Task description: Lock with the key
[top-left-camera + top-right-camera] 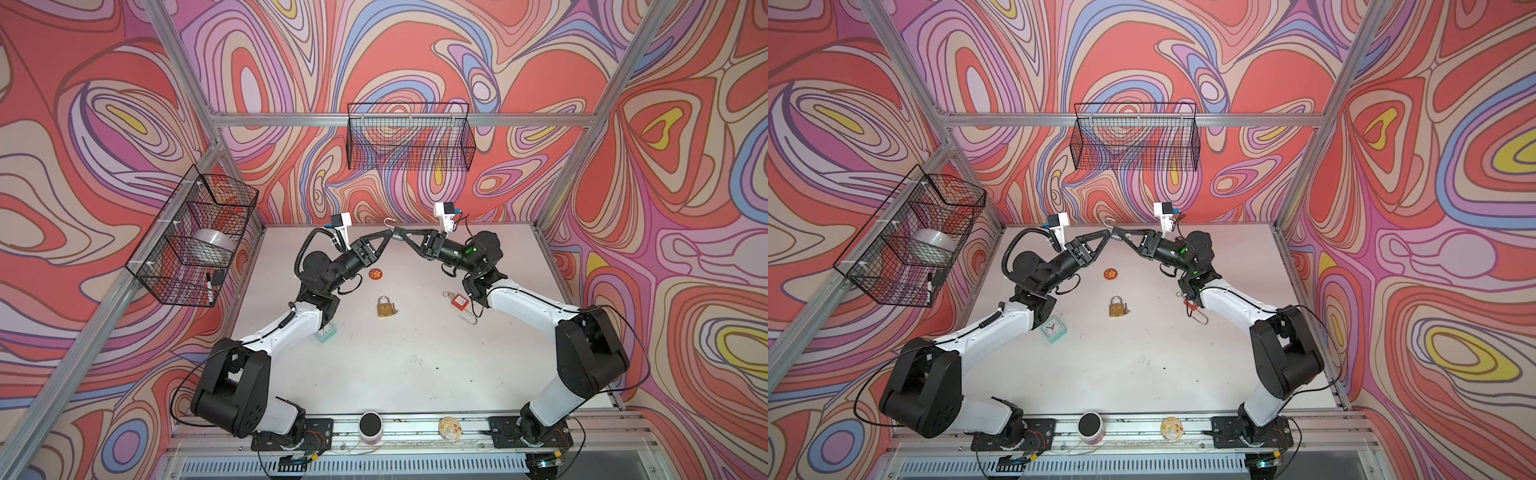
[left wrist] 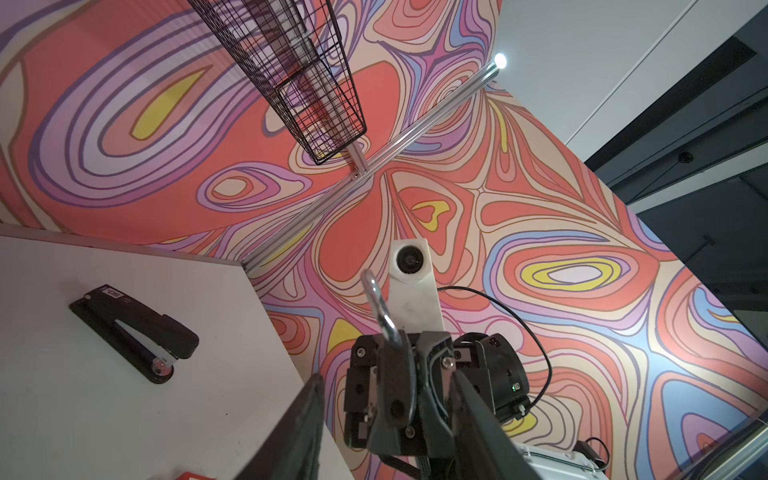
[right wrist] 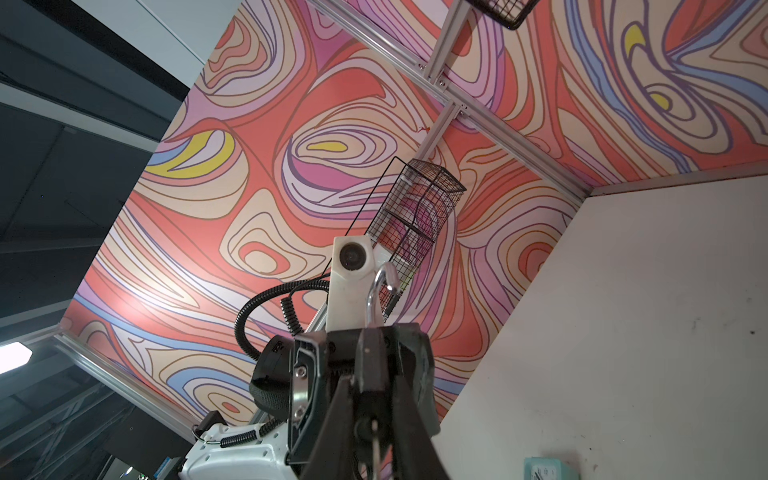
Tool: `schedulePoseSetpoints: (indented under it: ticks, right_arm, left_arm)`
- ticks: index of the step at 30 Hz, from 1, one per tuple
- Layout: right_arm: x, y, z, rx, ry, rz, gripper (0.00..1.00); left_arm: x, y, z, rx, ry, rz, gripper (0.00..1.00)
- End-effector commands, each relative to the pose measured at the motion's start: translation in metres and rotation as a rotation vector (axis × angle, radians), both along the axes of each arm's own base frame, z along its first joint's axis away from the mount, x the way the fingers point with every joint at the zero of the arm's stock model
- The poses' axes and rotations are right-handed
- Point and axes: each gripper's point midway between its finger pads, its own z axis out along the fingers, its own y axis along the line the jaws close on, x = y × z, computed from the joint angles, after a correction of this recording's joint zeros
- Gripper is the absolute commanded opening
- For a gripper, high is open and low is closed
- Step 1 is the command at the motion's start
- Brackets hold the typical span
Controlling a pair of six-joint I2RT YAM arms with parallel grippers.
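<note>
In both top views my two grippers meet tip to tip in the air, out ahead of both wrists. The right gripper [image 1: 402,237] is clamped on a small padlock [image 1: 389,222], of which mostly the silver top shows above the fingertips. The left gripper [image 1: 385,238] sits just beside it, facing it. A brass padlock [image 1: 385,306] and a red padlock [image 1: 459,300] lie on the table [image 1: 415,365], well below the grippers.

In the left wrist view, my left gripper [image 2: 386,376] has its fingers [image 2: 303,424] spread and grips nothing. The padlock sits straight ahead of them, its shackle [image 2: 379,305] rising past the right fingertips.

In the right wrist view, the right gripper [image 3: 371,386] pinches the dark lock body. The shackle [image 3: 371,297] is hooked open, its free end clear of the body. I cannot make out a key.

I judge the lock to be rigid and dense for its size, with a smooth, slippery shackle. I would hold it by the flat faces of the body and push on the shackle's crown to seat it.
</note>
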Motion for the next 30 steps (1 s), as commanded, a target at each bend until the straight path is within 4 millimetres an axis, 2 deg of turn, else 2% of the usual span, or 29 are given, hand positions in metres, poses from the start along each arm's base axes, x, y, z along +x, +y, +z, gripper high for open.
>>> schedulePoseSetpoints:
  ticks: [1, 6, 8, 17, 27, 30]
  right_arm:
    - [-0.006, -0.012, 0.0, -0.084, -0.033, -0.053, 0.0]
    - [-0.008, -0.016, -0.036, -0.294, 0.027, -0.086, 0.0]
    - [-0.01, -0.016, -0.041, -0.324, 0.045, -0.074, 0.0]
    - [-0.02, -0.006, -0.03, -0.271, 0.031, 0.023, 0.0]
    - [-0.042, -0.001, 0.005, -0.216, -0.053, 0.107, 0.0]
    - [-0.042, -0.002, 0.008, -0.22, -0.056, 0.105, 0.0]
  left_arm:
    - [-0.012, 0.011, 0.013, 0.043, -0.052, -0.006, 0.5]
    - [-0.015, 0.007, 0.017, 0.121, -0.032, -0.085, 0.51]
    - [-0.019, 0.0, 0.017, 0.137, -0.034, -0.14, 0.5]
    - [-0.02, -0.01, 0.014, 0.144, -0.02, -0.239, 0.49]
    - [-0.024, -0.014, 0.007, 0.181, 0.011, -0.262, 0.49]
    - [-0.026, -0.015, 0.007, 0.185, 0.011, -0.267, 0.5]
